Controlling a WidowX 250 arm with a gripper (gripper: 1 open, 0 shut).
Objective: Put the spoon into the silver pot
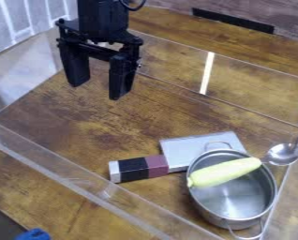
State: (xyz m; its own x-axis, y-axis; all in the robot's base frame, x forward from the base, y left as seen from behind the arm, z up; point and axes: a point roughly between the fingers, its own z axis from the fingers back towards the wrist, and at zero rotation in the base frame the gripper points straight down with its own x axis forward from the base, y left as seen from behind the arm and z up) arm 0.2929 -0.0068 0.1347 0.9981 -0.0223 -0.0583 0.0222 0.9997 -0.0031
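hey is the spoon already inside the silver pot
No, the spoon lies outside the pot, its bowl beside the rim.

Arm end and gripper [99, 62] are matte black, blocky housing up top, two thick dark fingers [120, 79] below. Angular linkages at the sides. Thin black cable near the top.

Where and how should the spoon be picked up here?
Probably best by the thin handle of the spoon, just behind the bowl, coming from above with the jaws closing across it. The round bowl is wider and shiny, and the silver pot sits close by, so the jaws need care on that side.
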